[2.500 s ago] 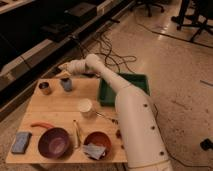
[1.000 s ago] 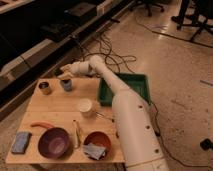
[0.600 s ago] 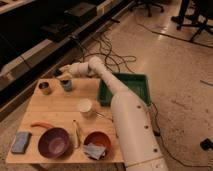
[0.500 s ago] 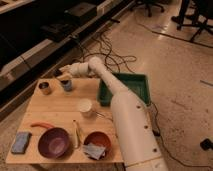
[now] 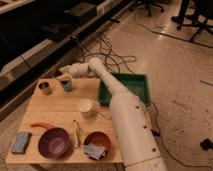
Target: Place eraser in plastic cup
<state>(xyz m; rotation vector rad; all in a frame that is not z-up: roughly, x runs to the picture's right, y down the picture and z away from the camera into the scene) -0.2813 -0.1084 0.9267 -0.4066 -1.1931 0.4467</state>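
Plastic cup, small and blue-grey [image 5: 66, 85], stands at the back of the pale wooden table [image 5: 60, 107], beside a brassy round metal tin [image 5: 45, 88]. The white gripper [image 5: 64, 77] hangs just over the cup. I cannot tell if it is open or closed. The tiny eraser is too small to make out.

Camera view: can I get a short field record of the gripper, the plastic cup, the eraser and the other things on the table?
gripper: far side of the table, just above the plastic cup
plastic cup: upright, beside the brassy tin
eraser: not seen; cannot tell if held
white cup: mid-table
green tray: far right
near edge: blue pad, purple bowl, orange bowl holding grey pad
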